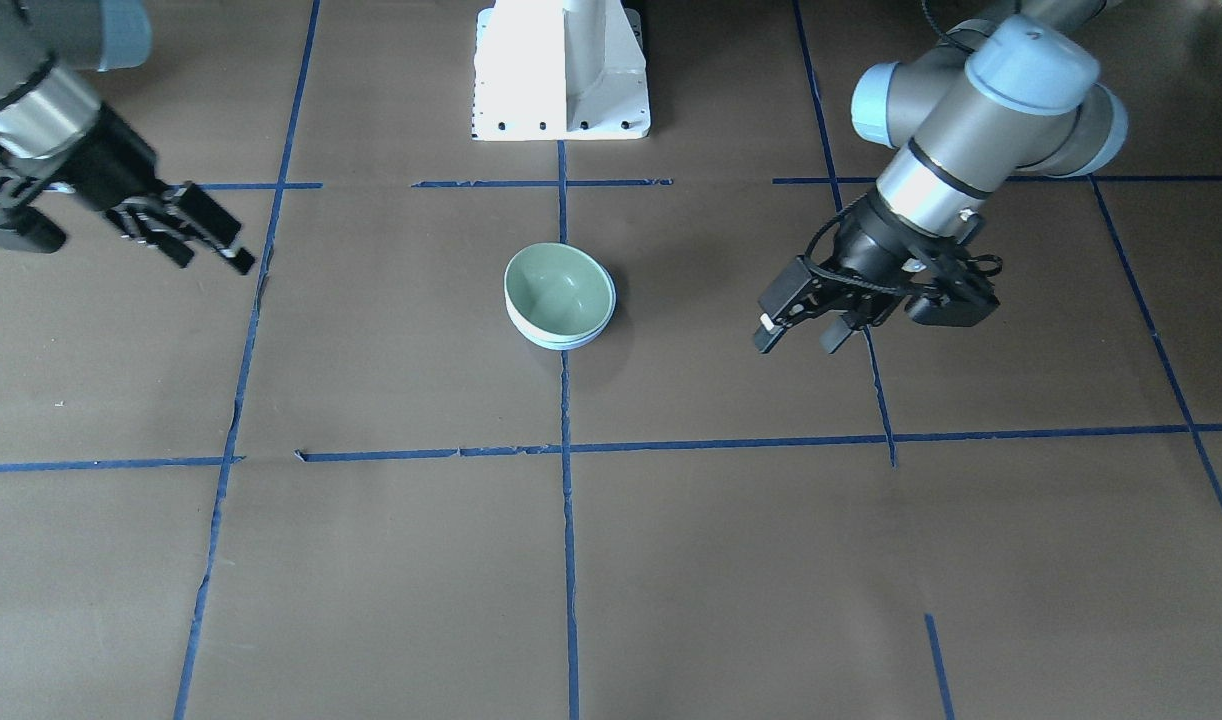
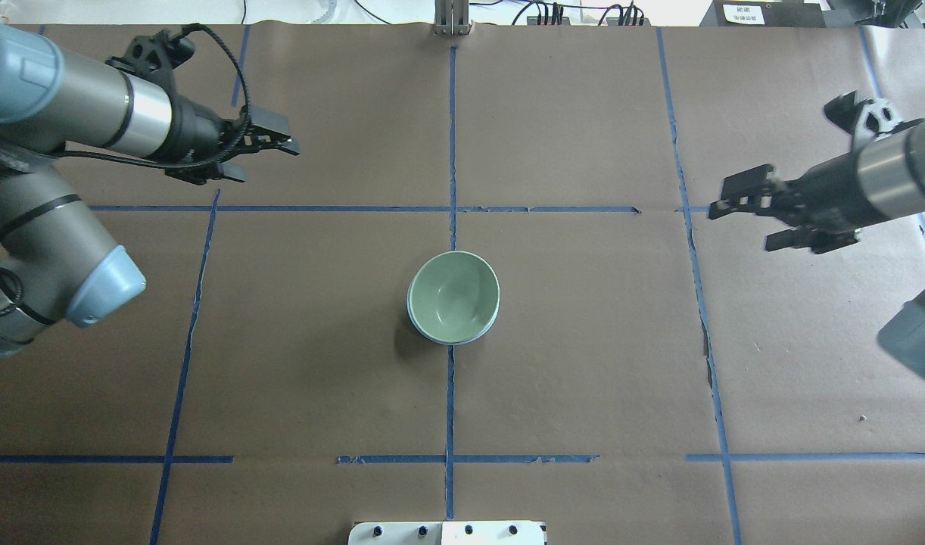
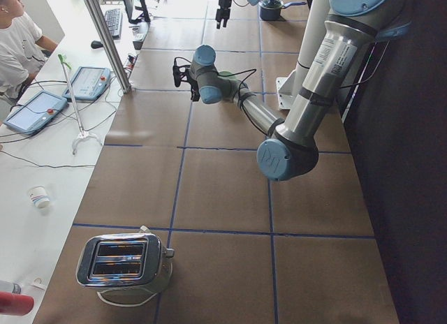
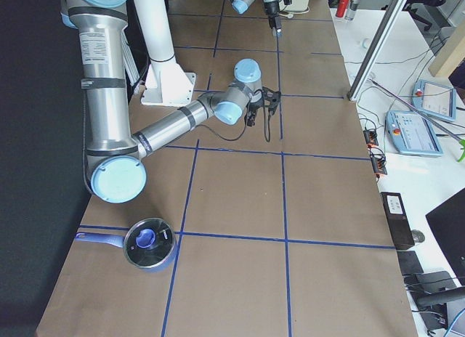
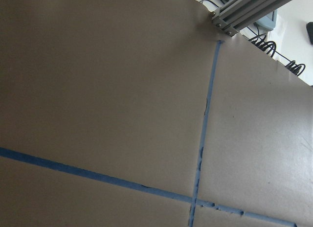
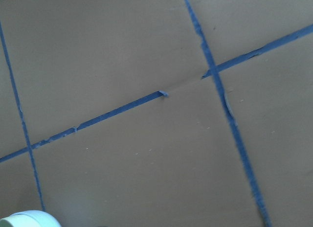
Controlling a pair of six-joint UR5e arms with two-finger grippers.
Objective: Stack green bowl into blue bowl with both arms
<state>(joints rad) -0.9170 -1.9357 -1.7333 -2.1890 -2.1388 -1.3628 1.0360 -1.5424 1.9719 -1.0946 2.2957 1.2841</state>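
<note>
The green bowl [image 2: 453, 295] sits nested inside the blue bowl [image 1: 561, 343], of which only a thin pale rim shows under the green one's edge. Both are round and upright with their mouths facing up, and both are plain.

The stack rests on the bench [image 2: 583, 363] between the two sets of fingers and well apart from each, on a blue tape line [image 2: 449, 393]. It lies closer to the robot's base than either set of fingertips.

The left fingers [image 2: 277, 140] are spread with nothing between them, and their tips point toward the bench's middle. The right fingers [image 2: 739, 195] are also spread and empty, aimed inward from the other side. A sliver of mint rim shows at the right wrist view's lower corner.

A label [image 3: 332, 52] runs along the left arm's upper tube, its print too small to read.
</note>
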